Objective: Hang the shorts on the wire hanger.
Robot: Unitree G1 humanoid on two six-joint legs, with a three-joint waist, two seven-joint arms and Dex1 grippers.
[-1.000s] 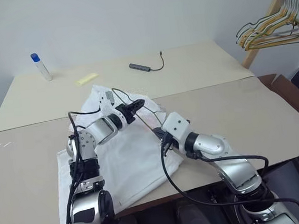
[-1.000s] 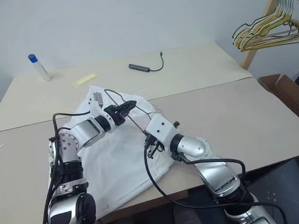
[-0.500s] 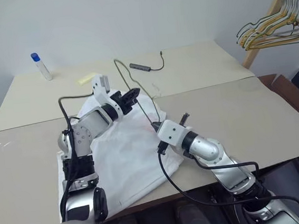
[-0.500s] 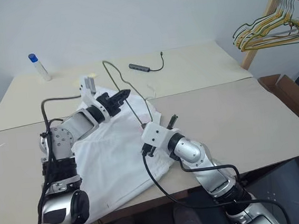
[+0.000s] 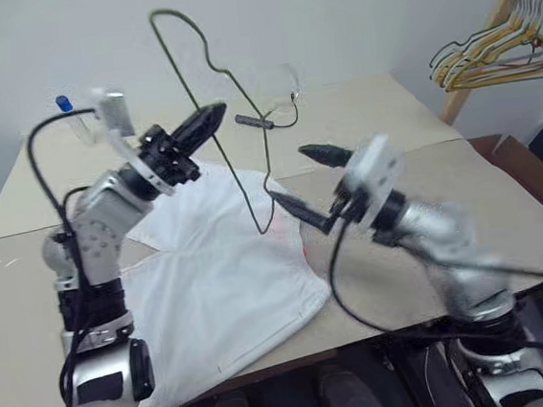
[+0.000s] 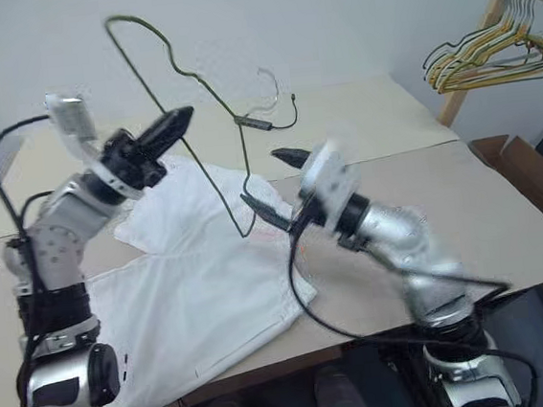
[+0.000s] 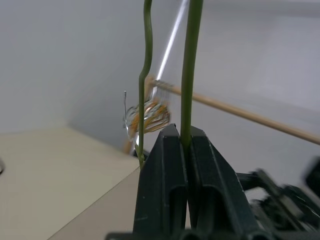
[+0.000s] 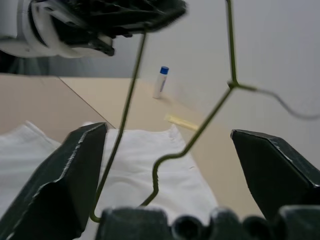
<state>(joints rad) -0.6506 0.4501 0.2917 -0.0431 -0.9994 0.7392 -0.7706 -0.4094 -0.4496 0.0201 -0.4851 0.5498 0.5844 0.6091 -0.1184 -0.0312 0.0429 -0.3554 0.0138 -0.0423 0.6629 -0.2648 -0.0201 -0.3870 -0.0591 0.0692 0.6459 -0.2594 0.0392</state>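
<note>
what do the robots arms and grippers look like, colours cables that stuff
Both arms are glossy silver-grey jointed segments with black bands at the joints and loose black cables looping alongside. The left gripper and right gripper each have two tapered black fingers on a white wrist block.

Bare lab: table (image 5: pixel 502 200), hanger rack (image 5: pixel 487 38)

shorts (image 5: pixel 226 285): soft white cloth, matt, creased
wire hanger (image 5: pixel 243 182): thin olive-green metal wire
table (image 5: pixel 503 210): smooth matt beige board
</note>
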